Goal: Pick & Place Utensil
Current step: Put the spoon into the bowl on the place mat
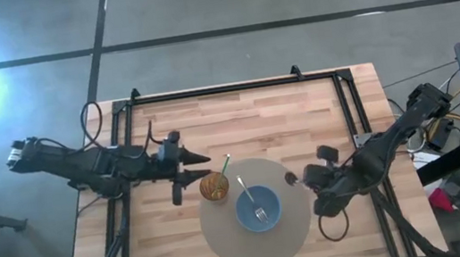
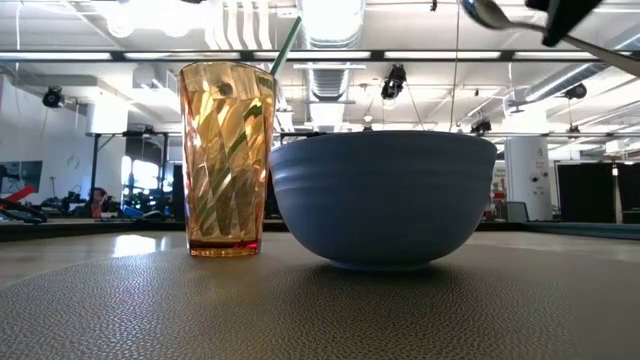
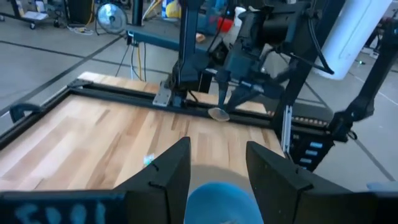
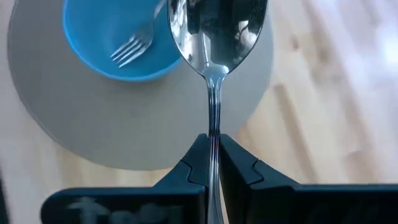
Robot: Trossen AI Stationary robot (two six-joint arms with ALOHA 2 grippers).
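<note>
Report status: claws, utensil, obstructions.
Right claw shut on spoon, held above the mat's edge beside the blue bowl. Left claw open, moving high above the table near the amber glass. Fork already in bowl; path clear.

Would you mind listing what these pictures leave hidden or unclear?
- Fork: the low view hides it behind the wall of the blue bowl.
- Spoon: the right wrist view hides its handle end between the right hand fingers; the low view cuts off part of it at the top edge.
- Left hand, open: the blue bowl under it is cut off at the bottom edge.
</note>
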